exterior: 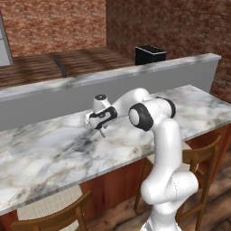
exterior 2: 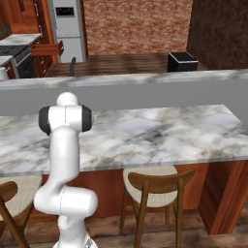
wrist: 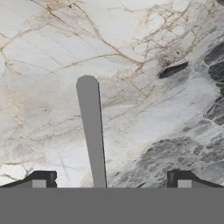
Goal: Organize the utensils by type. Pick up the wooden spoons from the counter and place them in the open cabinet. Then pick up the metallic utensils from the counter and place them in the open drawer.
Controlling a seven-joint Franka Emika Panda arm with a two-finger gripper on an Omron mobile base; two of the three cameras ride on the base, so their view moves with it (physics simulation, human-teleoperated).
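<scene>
1. End effector (wrist: 111, 180) points down at the tabletop (exterior: 45, 153) with its jaws wide apart. Nothing is held. Two dark fingertips (wrist: 41, 179) counted in the hand view, one on each side.
2. Metallic utensil (wrist: 92, 131): one counted. What shows is a flat grey handle with a rounded end, lying on the marble. It runs up between the fingertips, nearer the left-hand one in that view, touching neither. Its working end is out of frame, so I cannot tell fork from spoon.
3. In the left base view the end effector (exterior: 97, 127) hangs just above the marble, closer to the grey ledge (exterior: 45, 106) than to the tabletop's front edge.
4. Tabletop: one long white marble slab with grey veins. Bare marble lies to both sides of the end effector. The front edge is straight, and the right end stops short of the brick wall.
5. Ledge: one, raised along the whole back edge, closing off that side.
6. Wooden chairs (exterior: 49, 212): two counted, with woven seats, tucked under the front edge, one on each side of the arm's base.
7. Black box (exterior: 150, 55): one, beyond the ledge and well apart from the end effector.
8. Far left in the right base view, one reddish-brown drawer (exterior 2: 47, 48) appears to stand pulled out beside the refrigerator (exterior 2: 68, 24), well apart from the tabletop.
</scene>
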